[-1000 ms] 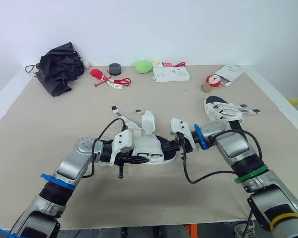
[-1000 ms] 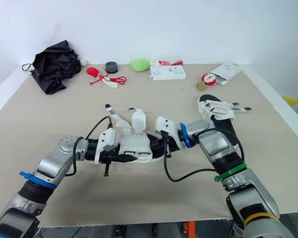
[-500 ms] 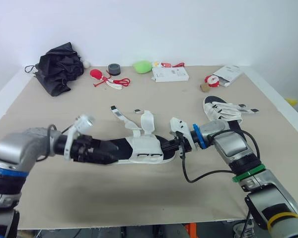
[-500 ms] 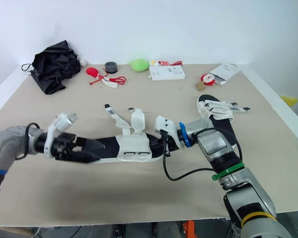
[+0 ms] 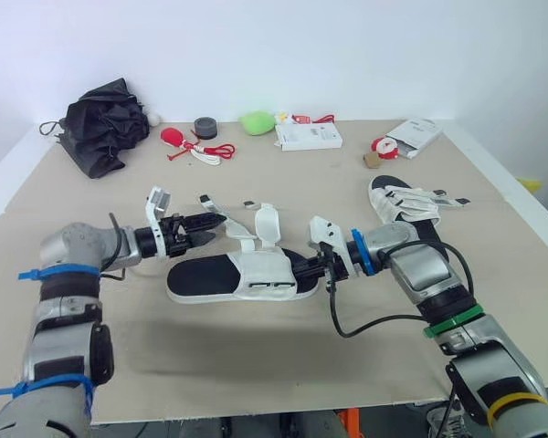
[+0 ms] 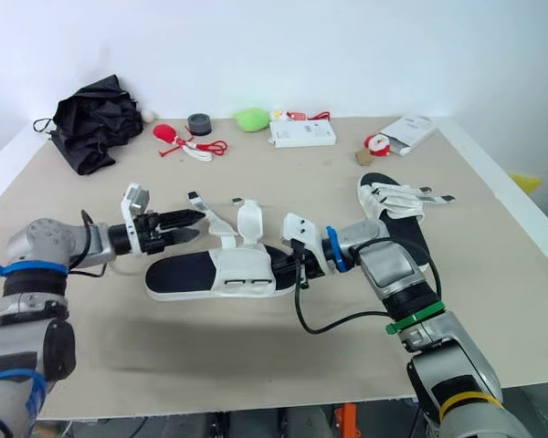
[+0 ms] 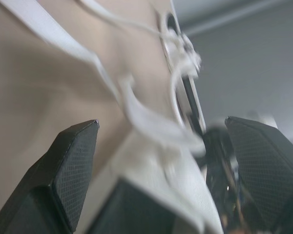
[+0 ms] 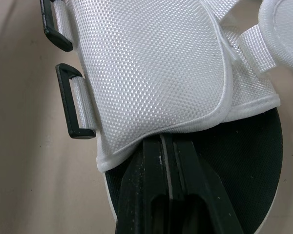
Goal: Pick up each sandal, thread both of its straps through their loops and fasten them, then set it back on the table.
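The near sandal [image 5: 233,276] lies flat in the middle of the table [image 5: 256,356], toe toward the robot's right, with bare beige tabletop all along the front edge and on both sides of it. The second sandal [image 5: 404,204] rests further back on the right, close to the right forearm and apart from the first.

The right gripper [image 5: 314,267] is pinched closed on the near sandal at its toe end; in the right wrist view its two black fingers [image 8: 156,170] lie pressed together and run in under the edge of the white woven mesh upper [image 8: 156,68], above the black footbed. Two rectangular black loops [image 8: 74,108] sit on short webbing tabs at the side of that upper.

The left gripper [image 5: 212,223] hovers spread wide at the loose white straps [image 5: 221,212], which stand up unfastened from the sandal's far side.

Along the back edge sit a crumpled black umbrella [image 5: 105,123], a dark tape roll [image 5: 205,127], a green rounded object [image 5: 257,120], a flat white box [image 5: 309,135], closed, and a white packet [image 5: 416,136], all well clear of the arms.
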